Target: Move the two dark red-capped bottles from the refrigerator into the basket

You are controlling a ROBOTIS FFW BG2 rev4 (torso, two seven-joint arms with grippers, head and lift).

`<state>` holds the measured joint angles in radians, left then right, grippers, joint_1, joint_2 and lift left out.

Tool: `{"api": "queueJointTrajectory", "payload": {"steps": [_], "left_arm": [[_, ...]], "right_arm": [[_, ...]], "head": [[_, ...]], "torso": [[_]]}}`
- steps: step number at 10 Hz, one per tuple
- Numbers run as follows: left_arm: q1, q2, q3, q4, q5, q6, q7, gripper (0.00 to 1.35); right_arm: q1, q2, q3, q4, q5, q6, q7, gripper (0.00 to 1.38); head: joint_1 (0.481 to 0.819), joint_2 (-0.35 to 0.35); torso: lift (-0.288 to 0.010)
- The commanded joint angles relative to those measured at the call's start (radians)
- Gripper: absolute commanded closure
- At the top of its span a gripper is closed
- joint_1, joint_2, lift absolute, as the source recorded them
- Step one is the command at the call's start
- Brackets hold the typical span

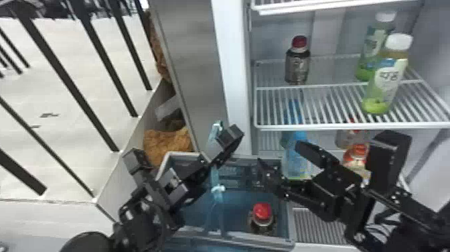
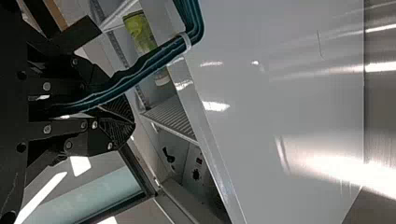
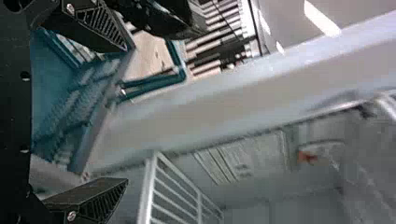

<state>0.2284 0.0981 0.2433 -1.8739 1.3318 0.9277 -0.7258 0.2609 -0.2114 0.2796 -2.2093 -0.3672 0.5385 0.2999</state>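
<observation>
Bottle inside blue basket

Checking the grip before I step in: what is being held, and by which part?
The left tool holds the blue basket by its handle. The right tool is open, holding nothing.

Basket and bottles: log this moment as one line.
left claw: shut on basket handle; right claw: open, empty; basket: one red-capped bottle inside; wire shelf: second dark bottle upright; tally: one of two in basket
</observation>
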Motion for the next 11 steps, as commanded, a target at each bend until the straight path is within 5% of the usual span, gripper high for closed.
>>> {"api": "queueJointTrajectory", "payload": {"steps": [1,6,11], "left_arm": [[0.002,0.0,0.002,0.0,0.0,0.0,0.0,1.2],[0.005,0.0,0.004,0.0,0.0,0.0,-0.001,1.2],[0.005,0.002,0.004,0.0,0.0,0.002,0.0,1.2]], "right_arm": [[0.016,0.001,-0.02,-0.011,0.01,-0.058,-0.018,0.1],[-0.008,0.012,-0.074,0.058,0.026,-0.207,-0.108,0.1],[-0.165,0.036,-0.084,0.252,0.024,-0.256,-0.131,0.1]], "head": [[0.695,0.16],[0.695,0.09],[0.695,0.04]], "torso": [[-0.034],[-0.034],[-0.034]]}}
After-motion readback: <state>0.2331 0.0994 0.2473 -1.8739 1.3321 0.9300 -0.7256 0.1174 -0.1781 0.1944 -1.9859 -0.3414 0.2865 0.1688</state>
